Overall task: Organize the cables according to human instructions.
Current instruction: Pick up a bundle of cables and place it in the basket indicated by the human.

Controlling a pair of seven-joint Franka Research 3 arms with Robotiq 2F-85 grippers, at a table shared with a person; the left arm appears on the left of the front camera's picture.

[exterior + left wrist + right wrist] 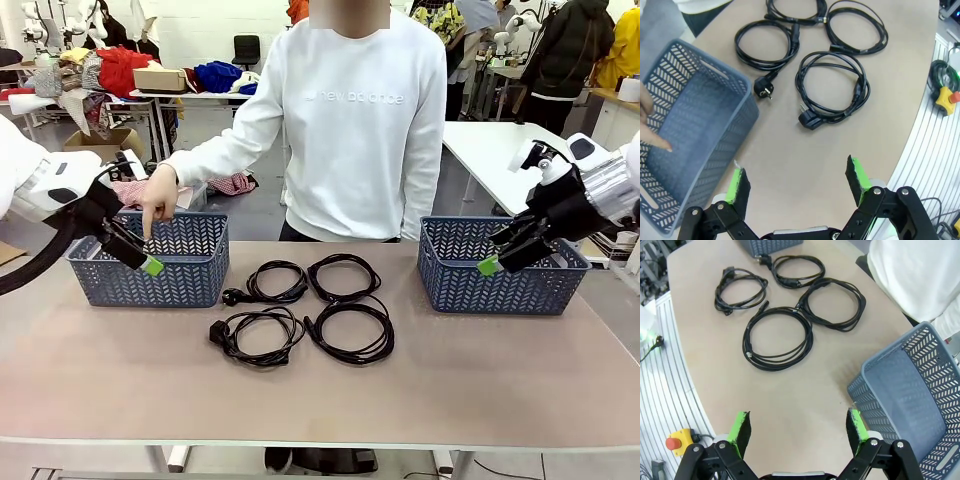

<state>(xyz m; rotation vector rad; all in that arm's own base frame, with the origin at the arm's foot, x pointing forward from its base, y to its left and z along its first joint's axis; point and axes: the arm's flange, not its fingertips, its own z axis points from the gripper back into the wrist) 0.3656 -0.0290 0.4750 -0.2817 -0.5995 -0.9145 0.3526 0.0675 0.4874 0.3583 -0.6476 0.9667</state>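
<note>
Several coiled black cables lie in the middle of the table (450, 380): two at the back (275, 297) (345, 258) and two nearer me (219, 332) (350, 355). My left gripper (140, 255) hangs open at the front of the left blue basket (150, 285), holding nothing. The person's hand (158, 200) points a finger down into that basket. My right gripper (500, 255) hangs open, holding nothing, at the near left corner of the right blue basket (520, 295). In the left wrist view the open gripper (796, 182) hovers over bare table, with the nearest cable (810, 117) ahead.
The left basket's rim (725, 80) and the person's fingertip (657, 142) are at the left of the left wrist view. In the right wrist view the open gripper (797, 427) is above the table beside the right basket (880, 365). A cable (775, 366) lies ahead.
</note>
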